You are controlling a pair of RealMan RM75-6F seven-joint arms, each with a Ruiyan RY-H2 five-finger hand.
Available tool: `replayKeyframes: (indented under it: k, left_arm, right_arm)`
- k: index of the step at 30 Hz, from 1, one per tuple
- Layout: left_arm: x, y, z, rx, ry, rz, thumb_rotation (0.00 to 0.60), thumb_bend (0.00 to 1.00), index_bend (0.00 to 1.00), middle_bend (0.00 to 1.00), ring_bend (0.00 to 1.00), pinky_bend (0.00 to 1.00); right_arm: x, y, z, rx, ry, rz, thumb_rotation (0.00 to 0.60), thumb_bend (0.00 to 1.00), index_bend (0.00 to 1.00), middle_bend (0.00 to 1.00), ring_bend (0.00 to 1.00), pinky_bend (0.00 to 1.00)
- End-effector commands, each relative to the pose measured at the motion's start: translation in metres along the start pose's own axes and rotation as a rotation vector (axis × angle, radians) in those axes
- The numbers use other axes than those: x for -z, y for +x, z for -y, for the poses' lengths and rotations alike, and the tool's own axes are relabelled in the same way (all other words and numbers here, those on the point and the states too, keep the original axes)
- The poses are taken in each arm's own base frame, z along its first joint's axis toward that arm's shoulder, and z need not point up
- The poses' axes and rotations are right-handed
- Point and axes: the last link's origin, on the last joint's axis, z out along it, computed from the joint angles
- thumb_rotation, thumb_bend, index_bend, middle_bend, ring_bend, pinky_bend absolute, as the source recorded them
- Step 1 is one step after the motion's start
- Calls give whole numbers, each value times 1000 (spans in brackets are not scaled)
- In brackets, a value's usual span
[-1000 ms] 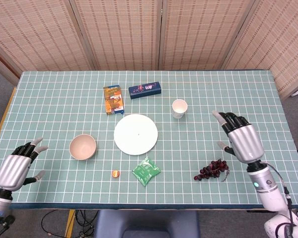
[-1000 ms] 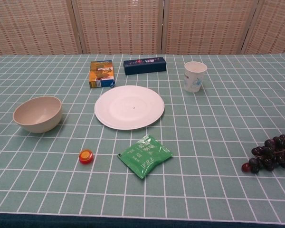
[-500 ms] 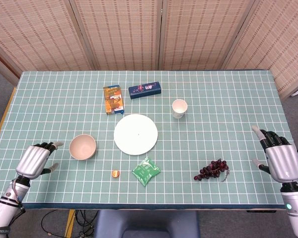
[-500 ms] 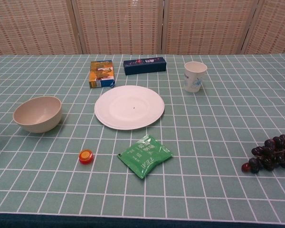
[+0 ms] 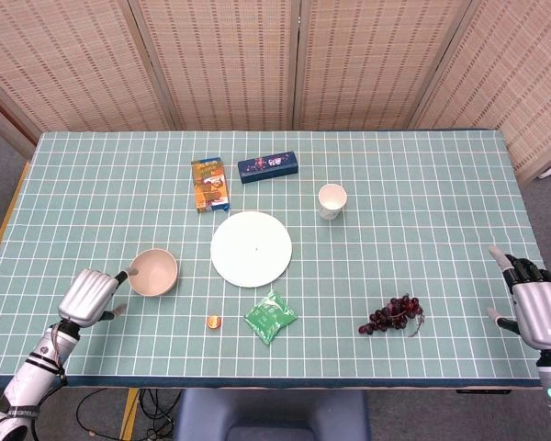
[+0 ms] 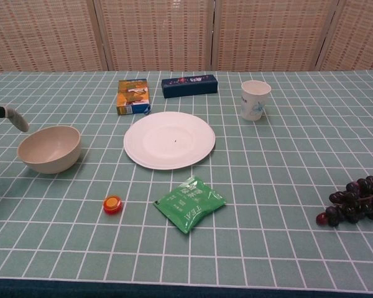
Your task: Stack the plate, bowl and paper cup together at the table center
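Observation:
A white plate (image 5: 251, 248) (image 6: 169, 138) lies at the table's middle. A beige bowl (image 5: 153, 271) (image 6: 49, 148) stands to its left. The white paper cup (image 5: 331, 200) (image 6: 255, 99) stands upright behind the plate to the right. My left hand (image 5: 93, 296) (image 6: 1, 118) hovers just left of the bowl, fingers spread toward its rim, holding nothing. My right hand (image 5: 538, 310) is at the table's right front edge, open and empty, right of the grapes; the chest view does not show it.
An orange snack box (image 5: 209, 185) and a dark blue box (image 5: 267, 166) lie behind the plate. A green packet (image 5: 270, 318), a small orange cap (image 5: 214, 322) and a bunch of dark grapes (image 5: 392, 314) lie along the front of the table.
My left hand has moved right, up to the bowl's left side. My right hand has drawn back and right, away from the grapes to the table's edge.

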Motion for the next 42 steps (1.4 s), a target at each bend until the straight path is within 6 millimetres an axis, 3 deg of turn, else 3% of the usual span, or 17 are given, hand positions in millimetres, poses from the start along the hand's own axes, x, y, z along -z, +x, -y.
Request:
replayKeyframes:
  k: [1, 17, 24, 36, 42]
  left_arm:
    - [-6, -5, -5, 5, -17, 3, 600, 221, 295, 876, 831, 933]
    - [-35, -30, -17, -10, -53, 16, 600, 221, 431, 957, 895, 978]
    - [-40, -34, -18, -13, -60, 18, 600, 305, 494, 971, 906, 986]
    - [-42, -31, -21, -17, -80, 6, 600, 374, 576, 976, 909, 987]
    - [-49, -16, -30, -10, -121, -40, 600, 375, 576, 976, 909, 987]
  right_arm:
    - [0, 1, -2, 0, -5, 0, 600, 0, 121, 241, 233, 397]
    - [5, 3, -8, -26, -28, -5, 600, 0, 121, 241, 234, 397]
    - [6, 4, -9, -33, -33, -7, 600, 0, 121, 241, 234, 397]
    - [8, 6, -12, -51, -48, -20, 600, 0, 121, 241, 234, 397]
    - [8, 9, -15, -53, -57, -31, 600, 0, 121, 242, 234, 397]
